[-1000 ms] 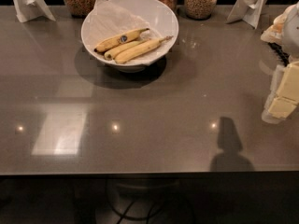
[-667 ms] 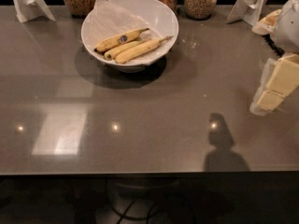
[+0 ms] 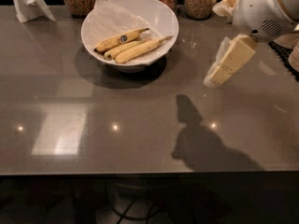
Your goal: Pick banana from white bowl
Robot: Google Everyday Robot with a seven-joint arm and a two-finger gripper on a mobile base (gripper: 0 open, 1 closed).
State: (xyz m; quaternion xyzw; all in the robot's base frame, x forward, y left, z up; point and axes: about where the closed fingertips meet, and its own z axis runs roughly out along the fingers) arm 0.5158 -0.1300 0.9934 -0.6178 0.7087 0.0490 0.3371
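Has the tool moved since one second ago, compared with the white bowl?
Yes. The tool has moved left in the picture, toward the white bowl; the gap between them is smaller. It is still right of the bowl.

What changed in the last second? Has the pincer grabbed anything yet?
The pincer has moved left over the table toward the white bowl, and its shadow slid left too. It has taken hold of nothing and hangs right of the bowl, apart from it. The banana, its two neighbours and the bowl stayed put.
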